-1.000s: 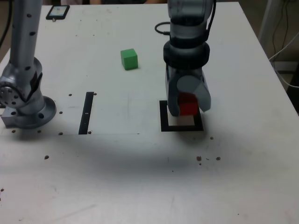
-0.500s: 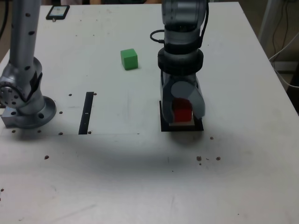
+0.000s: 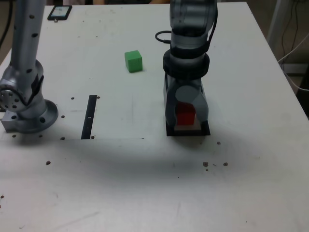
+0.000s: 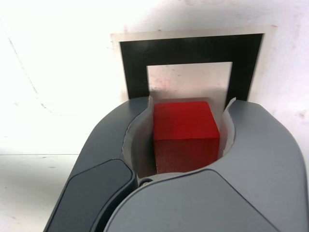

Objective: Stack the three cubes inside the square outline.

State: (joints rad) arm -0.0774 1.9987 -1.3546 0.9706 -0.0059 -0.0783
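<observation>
Currently, a gripper point(image 3: 187, 121) pinches the red cube point(image 3: 185, 118) over the black square point(image 3: 188, 133), the stack seemingly unfinished, with the green cube point(image 3: 133, 62) well apart on the table point(image 3: 120, 188) and no yellow cube in sight.

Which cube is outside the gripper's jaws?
The green cube, standing on the bare tabletop left of the arm in the exterior view; the red cube sits between the jaws at the square outline.

no readable text, labels or numbers anywhere.
</observation>
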